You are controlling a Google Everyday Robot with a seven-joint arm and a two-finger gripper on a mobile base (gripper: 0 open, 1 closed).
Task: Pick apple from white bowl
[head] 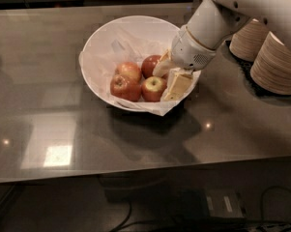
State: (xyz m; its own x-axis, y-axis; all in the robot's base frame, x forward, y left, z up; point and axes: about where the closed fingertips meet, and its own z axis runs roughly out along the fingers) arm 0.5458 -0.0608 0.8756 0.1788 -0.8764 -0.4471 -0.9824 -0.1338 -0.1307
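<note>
The white bowl [94, 74], lined with crinkled white paper, stands on the dark counter and holds several apples. The apple [152, 88], red with a pale yellow-green patch around its stem, lies at the bowl's front right. My gripper [163, 85] reaches into the bowl from the right, open. One pale finger [162, 67] is behind the apple and the other [176, 86] is at its right side. The fingertips are close to the apple but not closed on it. A darker red apple [150, 63] is partly hidden behind the upper finger.
Two red-orange apples [125, 87] lie on the bowl's left side. Stacks of beige paper bowls [275, 64] stand on the counter to the right, close behind my arm [208, 30]. The counter's front edge [135, 175] runs below.
</note>
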